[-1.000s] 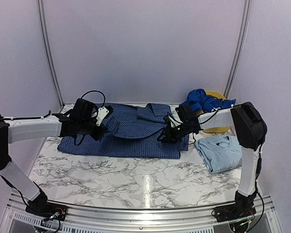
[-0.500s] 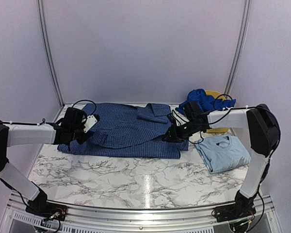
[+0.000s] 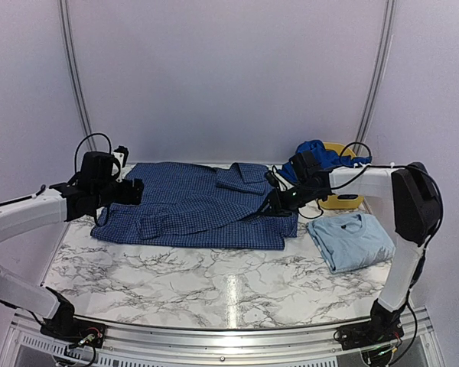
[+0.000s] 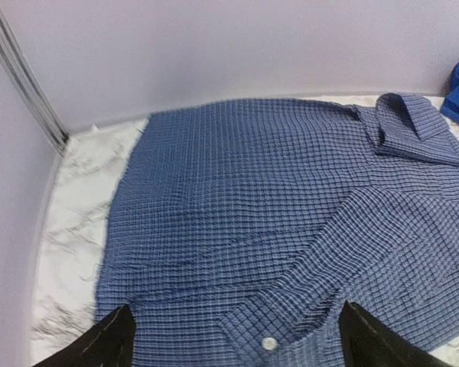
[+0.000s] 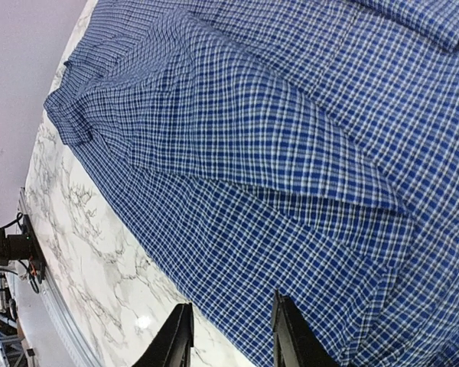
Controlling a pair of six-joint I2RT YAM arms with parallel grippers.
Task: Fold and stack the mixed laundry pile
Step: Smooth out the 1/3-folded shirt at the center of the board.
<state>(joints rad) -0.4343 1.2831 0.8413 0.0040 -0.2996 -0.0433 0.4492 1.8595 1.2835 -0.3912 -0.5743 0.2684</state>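
Sitting in yellow basket: royal-blue garment. L pincer wide open, empty; R pincer part open.

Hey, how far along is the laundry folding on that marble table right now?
Done: the pale sky-blue T-shirt lies folded on the right. In hand: the navy-and-white checked shirt is spread flat with one sleeve folded across it, and the left end effector is open at its edge. Remaining: finishing that shirt, folding the crumpled royal-blue garment heaped on the yellow plastic basket, then stacking.
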